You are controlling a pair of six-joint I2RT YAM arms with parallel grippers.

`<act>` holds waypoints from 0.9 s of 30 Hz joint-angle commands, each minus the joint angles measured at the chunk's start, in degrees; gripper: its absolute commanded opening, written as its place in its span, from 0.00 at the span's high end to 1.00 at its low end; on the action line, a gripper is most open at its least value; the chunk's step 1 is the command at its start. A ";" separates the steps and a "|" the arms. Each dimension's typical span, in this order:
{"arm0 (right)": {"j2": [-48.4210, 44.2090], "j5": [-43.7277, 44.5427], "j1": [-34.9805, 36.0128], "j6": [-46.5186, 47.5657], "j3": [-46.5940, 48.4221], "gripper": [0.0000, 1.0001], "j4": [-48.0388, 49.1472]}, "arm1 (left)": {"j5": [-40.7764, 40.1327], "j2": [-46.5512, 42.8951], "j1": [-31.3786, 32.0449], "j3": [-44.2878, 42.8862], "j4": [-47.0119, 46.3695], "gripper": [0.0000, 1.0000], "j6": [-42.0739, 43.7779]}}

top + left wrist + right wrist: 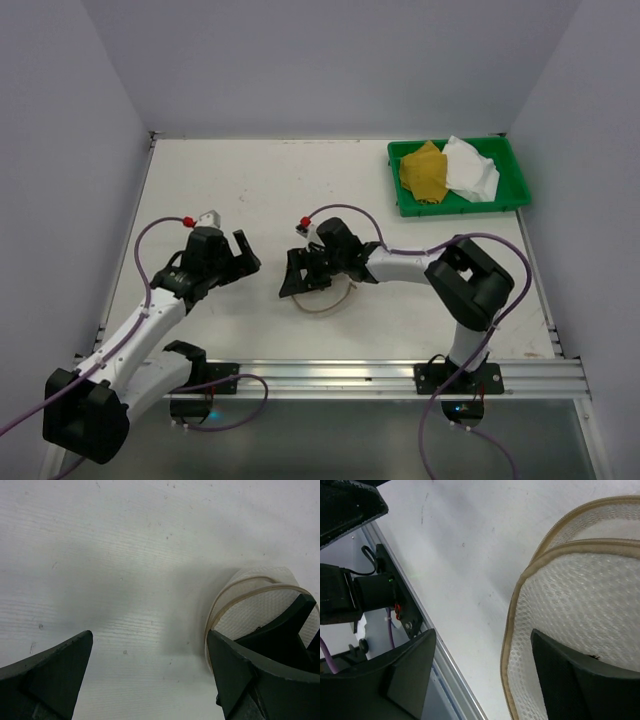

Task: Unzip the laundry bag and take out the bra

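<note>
Top external view puts the bag (pixel 332 302) on the table (pixel 250 190) a little in front of the middle, between the two arms' bases and mostly covered by the right gripper (pixel 298 277). That gripper hangs low over the bag's left edge with its jaws spread. Its wrist camera shows one finger (pixel 580 680) over the mesh and the other over bare table. The tan zip rim (pixel 512 625) runs between them without being pinched. I judge that this straddle suits a bite on the rim or a hunt for the zip pull.

The left gripper (pixel 245 252) stands just left of the bag, jaws wide apart with only bare table between them, holding nothing. It is probably placed there to pin the fabric while the other arm works the zip. The tray (pixel 455 210) sits well apart at the far right corner, holding a yellow cloth (pixel 423 175) and a white cloth (pixel 472 170).

No view shows the zip pull. Two tan bands curve side by side at the bag's far edge. They may be parted zip halves, but how far the zip is open cannot be told. The bag's inside is hidden, so whether the bra lies within is unknown, and whether the yellow cloth is the bra is equally unclear. From the left wrist, the bag is cut off at the frame's right behind dark fingers.
</note>
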State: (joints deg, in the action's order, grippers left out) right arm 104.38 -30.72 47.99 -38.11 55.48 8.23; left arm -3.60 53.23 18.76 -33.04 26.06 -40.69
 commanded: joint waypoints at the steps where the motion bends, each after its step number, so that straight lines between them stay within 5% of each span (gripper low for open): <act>1: -5.14 2.24 0.00 3.56 4.01 0.20 -3.91 | -2.38 -1.90 -0.57 -4.22 2.41 0.00 2.27; 9: -18.57 18.30 -3.68 10.68 14.03 0.03 -24.91 | -5.54 -5.06 -0.57 -10.55 6.71 0.00 4.03; 16: -38.70 40.24 -18.78 13.23 7.98 0.01 -35.20 | -10.63 -10.42 -0.57 -15.30 10.58 0.00 6.49; 20: -52.06 53.46 -21.27 15.52 6.40 0.01 -41.08 | -12.40 -13.76 -0.57 -20.03 13.91 0.00 8.86; 27: -73.24 56.65 -21.18 18.51 4.37 0.01 -46.11 | -15.82 -21.75 -0.48 -27.34 17.00 0.00 14.40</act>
State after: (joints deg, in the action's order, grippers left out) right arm 36.16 21.08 26.63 -21.87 61.34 -33.30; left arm -15.31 35.44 18.74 -56.29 40.84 -30.79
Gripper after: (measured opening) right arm 0.986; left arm 0.997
